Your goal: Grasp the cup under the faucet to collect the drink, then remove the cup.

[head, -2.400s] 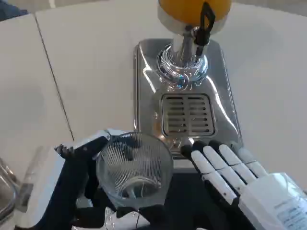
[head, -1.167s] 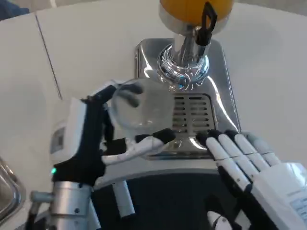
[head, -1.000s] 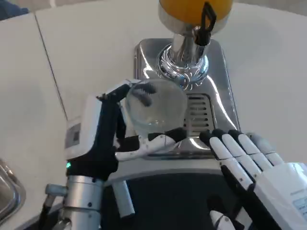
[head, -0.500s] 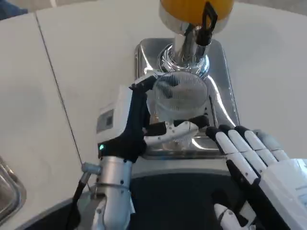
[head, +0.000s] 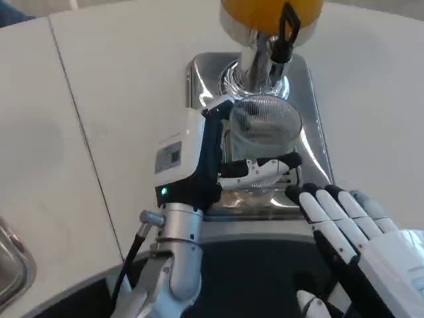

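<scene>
At the near left corner a metal rim (head: 12,262) is poking into view, and a thin seam (head: 79,132) is running from the far left edge toward the near side across the white counter (head: 119,86), which is lying broad and bare to the left of the arm. The left forearm (head: 173,265) is rising from the near edge, and the left hand (head: 209,165) is wrapping around the cup (head: 264,129), its thumb crossing the near side of the glass and dark fingers curling round the far left of the rim. The cup is clear and ribbed, standing upright over the silver tray (head: 311,142), right up against the shiny column of the faucet (head: 262,63). The black tap handle (head: 287,26) is sticking up at the far side under the orange drink tank (head: 271,12), just above the far edge of the cup's rim. To the right of the tray the counter is running open toward the far right. At the near right, the right hand (head: 351,232) is hovering flat with its fingers stretched out together and holding nothing, its fingertips (head: 311,194) sitting at the tray's near right corner, just apart from the cup.
</scene>
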### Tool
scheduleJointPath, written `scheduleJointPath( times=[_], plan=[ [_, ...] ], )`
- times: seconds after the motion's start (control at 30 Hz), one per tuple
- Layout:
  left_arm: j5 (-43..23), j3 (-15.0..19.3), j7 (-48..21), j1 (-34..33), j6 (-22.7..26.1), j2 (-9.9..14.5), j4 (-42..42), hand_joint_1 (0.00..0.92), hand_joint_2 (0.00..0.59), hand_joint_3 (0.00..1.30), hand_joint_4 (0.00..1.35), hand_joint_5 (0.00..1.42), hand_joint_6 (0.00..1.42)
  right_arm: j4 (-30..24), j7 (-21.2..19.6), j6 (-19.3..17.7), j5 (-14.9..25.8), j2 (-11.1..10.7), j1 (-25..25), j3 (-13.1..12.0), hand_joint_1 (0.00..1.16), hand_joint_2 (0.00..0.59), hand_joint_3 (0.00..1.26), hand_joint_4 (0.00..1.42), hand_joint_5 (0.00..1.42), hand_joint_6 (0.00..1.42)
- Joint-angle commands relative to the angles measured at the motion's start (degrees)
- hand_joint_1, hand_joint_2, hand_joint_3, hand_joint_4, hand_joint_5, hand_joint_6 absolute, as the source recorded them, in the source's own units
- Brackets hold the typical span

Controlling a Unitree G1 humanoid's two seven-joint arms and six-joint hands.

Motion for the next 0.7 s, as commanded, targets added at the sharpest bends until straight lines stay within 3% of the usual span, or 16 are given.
scheduleJointPath(
  times=[0.03,0.5,0.57,0.63,0.67,0.7],
  plan=[
    [0.22,-1.28,3.01,-2.98,0.15,-0.95,2.60,0.754,0.000,1.10,1.10,1.30,1.42,-0.12,-0.03,0.16,-0.02,0.12,-0.78,0.52,0.02,0.586,0.00,0.00,0.00,0.00],
    [-0.70,-1.79,7.80,-4.66,0.47,-0.07,7.97,0.752,0.000,1.06,1.07,1.29,1.42,0.87,0.67,2.41,-0.94,0.59,-3.39,2.55,0.02,0.586,0.00,0.00,0.00,0.00],
    [-1.04,-1.66,7.74,-4.69,-0.02,0.20,8.10,0.734,0.000,0.90,1.02,1.21,1.42,0.88,0.61,2.54,-1.05,0.54,-3.19,2.66,0.02,0.586,0.00,0.00,0.00,0.00],
    [-1.28,-1.74,7.36,-4.75,-0.31,0.46,8.11,0.688,0.000,0.73,0.84,1.07,1.32,0.94,0.52,2.61,-1.02,0.44,-3.06,2.64,0.02,0.586,0.00,0.00,0.00,0.00],
    [-1.36,-1.87,6.92,-4.78,-0.43,0.62,8.03,0.592,0.008,0.58,0.65,0.96,1.19,0.98,0.48,2.64,-0.98,0.42,-3.06,2.63,0.02,0.586,0.00,0.00,0.00,0.00],
    [-1.50,-2.04,6.20,-4.81,-0.66,0.82,7.88,0.513,0.019,0.47,0.55,0.91,1.18,1.08,0.48,2.71,-0.96,0.42,-3.15,2.66,0.02,0.586,0.00,0.00,0.00,0.00]
  ],
)
